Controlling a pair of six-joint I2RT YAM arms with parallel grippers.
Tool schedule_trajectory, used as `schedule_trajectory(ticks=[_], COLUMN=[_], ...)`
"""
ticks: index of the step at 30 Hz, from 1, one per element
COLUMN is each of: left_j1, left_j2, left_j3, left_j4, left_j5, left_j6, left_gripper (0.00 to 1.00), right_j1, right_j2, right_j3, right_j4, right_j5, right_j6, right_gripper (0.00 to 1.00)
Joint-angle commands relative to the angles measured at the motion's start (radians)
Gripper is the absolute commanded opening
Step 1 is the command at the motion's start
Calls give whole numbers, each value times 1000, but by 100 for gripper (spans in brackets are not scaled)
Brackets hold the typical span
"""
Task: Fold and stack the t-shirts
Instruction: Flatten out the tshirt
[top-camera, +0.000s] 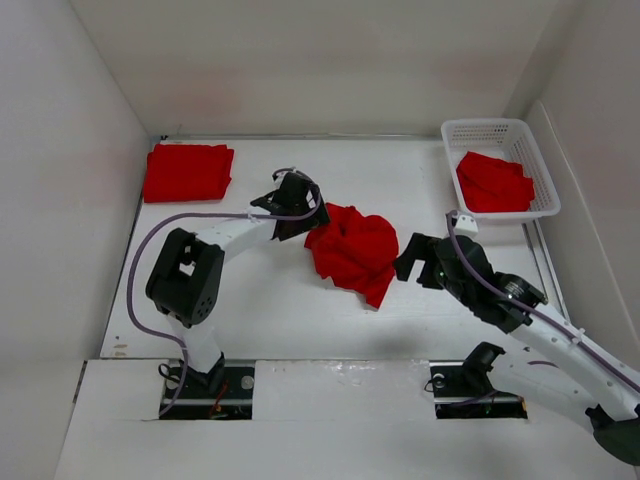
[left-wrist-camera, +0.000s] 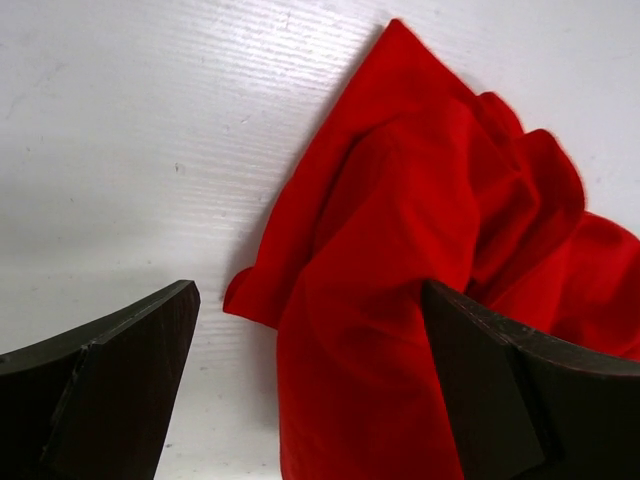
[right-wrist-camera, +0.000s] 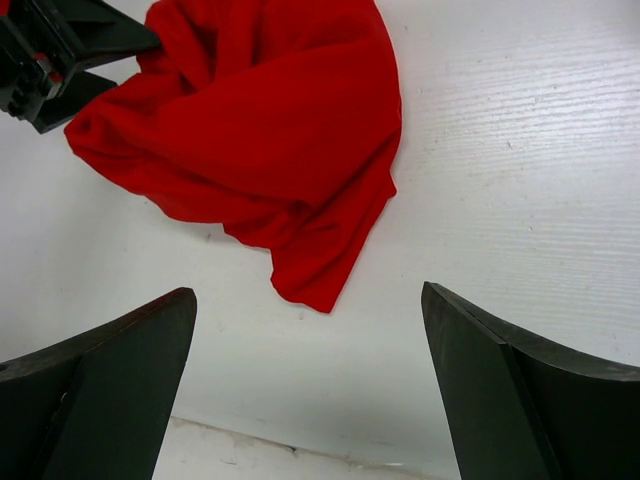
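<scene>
1. A crumpled bright red cloth t-shirt (top-camera: 352, 252) lies in a loose heap in the middle of the white surface (top-camera: 250, 320), between the two arms and not spread flat.
2. A neatly folded red t-shirt (top-camera: 188, 172) sits at the far left corner. More red cloth (top-camera: 494, 182) lies bunched inside the white plastic mesh basket (top-camera: 500, 130) at the far right.
3. The left fingers (left-wrist-camera: 110, 385) are spread wide and grip nothing. They sit low at the heap's left edge, with a corner of the cloth lying in the gap between them.
4. The right fingers (right-wrist-camera: 110, 385) are fully apart and empty, just beside the heap's right side. A tail of the shirt lies ahead of them.
5. The step in hand looks like the start of work on the middle shirt: taking hold of it so it can be opened out.
6. The next move calls for each pair of fingers to close on its own edge or corner. They would then draw apart to flatten the cloth before any fold. Pinching one layer rather than a bunch may be the hard part.
7. The collar, sleeves and hem cannot be picked out in the heap.
8. It is unclear whether the left arm's far finger touches the cloth.
9. The number of shirts in the basket or in the folded pile cannot be counted.
</scene>
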Motion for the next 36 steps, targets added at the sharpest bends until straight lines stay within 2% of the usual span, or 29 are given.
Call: schedule_trajectory(ticks=[1, 12, 16, 20, 21, 22, 25, 29, 30, 36], left_j1=[-3, -49, -49, -49, -49, -49, -49, -49, -49, -49], left_j2=[3, 54, 63, 72, 72, 72, 72, 39, 28, -92], left_j3=[-26, -71, -103, -138, -138, -138, -129, -109, -109, -147], left_j4=[25, 42, 64, 88, 88, 88, 88, 88, 88, 128], left_j5=[12, -9, 2, 11, 11, 11, 11, 2, 2, 2], left_j6=[-53, -105, -116, -135, -135, -135, -135, -112, -112, -73], left_gripper=[91, 80, 64, 42, 35, 24, 0, 0, 0, 0], right_j1=[2, 2, -7, -7, -7, -7, -7, 5, 5, 56], right_j2=[-9, -29, -29, -29, -29, -29, -3, 48, 66, 140], right_j3=[-18, -56, -56, -65, -65, -65, -65, -75, -75, -122], right_j4=[-7, 3, -8, -8, -8, -8, 1, 1, 1, 77], right_j5=[-11, -11, -11, -11, -22, -22, -50, -92, -102, -131], right_j6=[16, 54, 68, 68, 68, 68, 45, 19, 8, 20], right_gripper=[100, 100, 100, 100, 100, 100, 100, 95, 92, 90])
